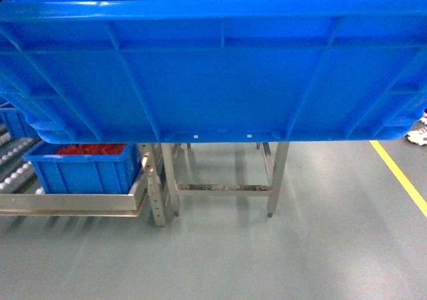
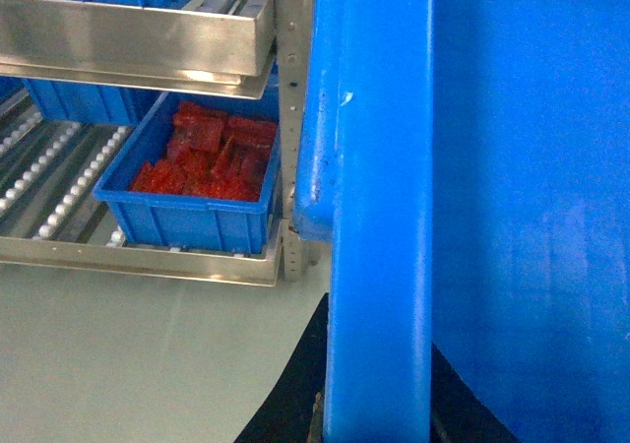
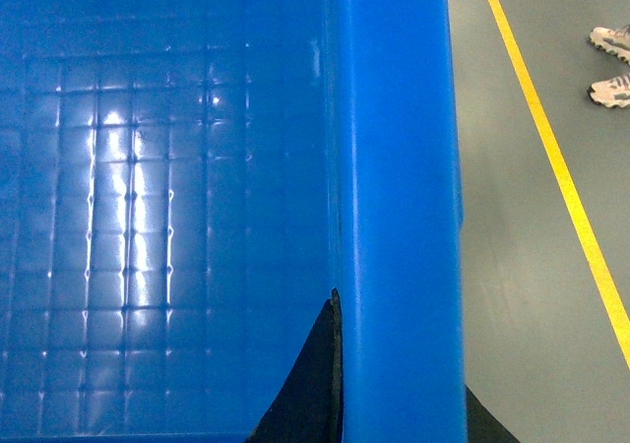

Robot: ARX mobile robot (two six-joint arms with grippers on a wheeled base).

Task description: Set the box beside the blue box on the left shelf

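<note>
Left gripper (image 2: 379,418) straddled the left rim of the box (image 1: 213,73), one dark finger on each side of the wall, apparently pinching it, with the left shelf (image 2: 138,261) and its blue box (image 2: 192,197) of red parts out to its left. Right gripper (image 3: 394,413) clamped the opposite rim the same way, a yellow floor line (image 3: 551,158) off to its right, so the box hung raised between both arms, not yet on the rollers. To do this well, I judged both arms should carry it leftward level and together, setting it down beside the blue box without knocking it.
</note>
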